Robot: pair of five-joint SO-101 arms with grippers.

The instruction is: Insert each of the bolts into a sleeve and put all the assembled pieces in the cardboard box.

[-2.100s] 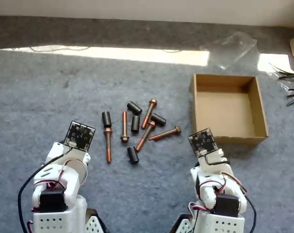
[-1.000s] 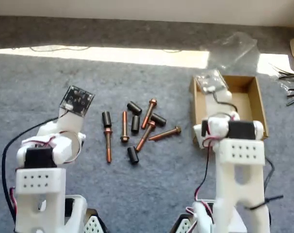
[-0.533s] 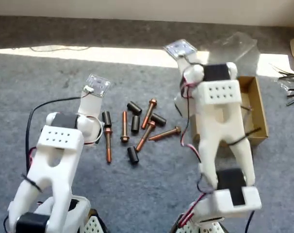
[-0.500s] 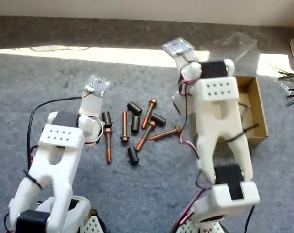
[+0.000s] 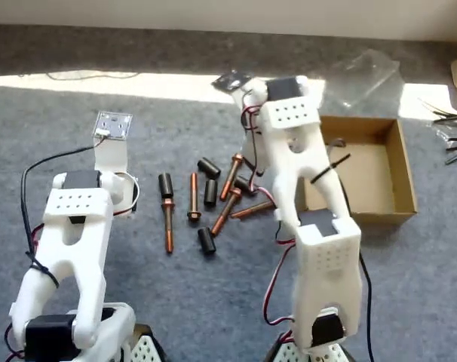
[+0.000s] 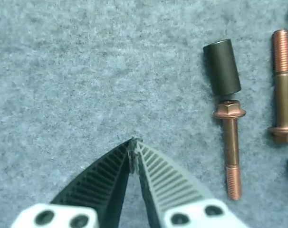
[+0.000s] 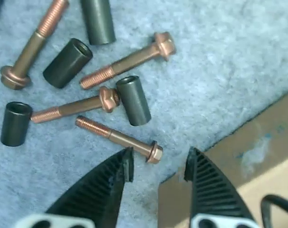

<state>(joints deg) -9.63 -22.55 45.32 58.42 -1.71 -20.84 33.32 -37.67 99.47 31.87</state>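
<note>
Right gripper (image 7: 158,166) hangs over the scatter with its fingers spread wide and nothing between them, and here's the relation that counts: the nearest bolt (image 7: 118,137) lies just ahead of the fingertips, its flanged head close in front of the gap and nearer one finger, its threaded shank running off sideways past that finger. That long axis sits nearly along the line the fingers close on, so I'd say the wrist wants a turn before any pinch. A dark sleeve (image 7: 133,100) lies just beyond that bolt, near it but apart. Over on the other side, the left gripper (image 6: 133,149) is clenched on nothing; ahead and off to one side lie a lone sleeve (image 6: 222,67) and a copper bolt (image 6: 230,142), end to end, head against the sleeve's mouth, axes along the fingers' reach. The cardboard box (image 7: 239,142) sits just beside the right fingers, and what shows of its floor holds no assembled pieces.
</note>
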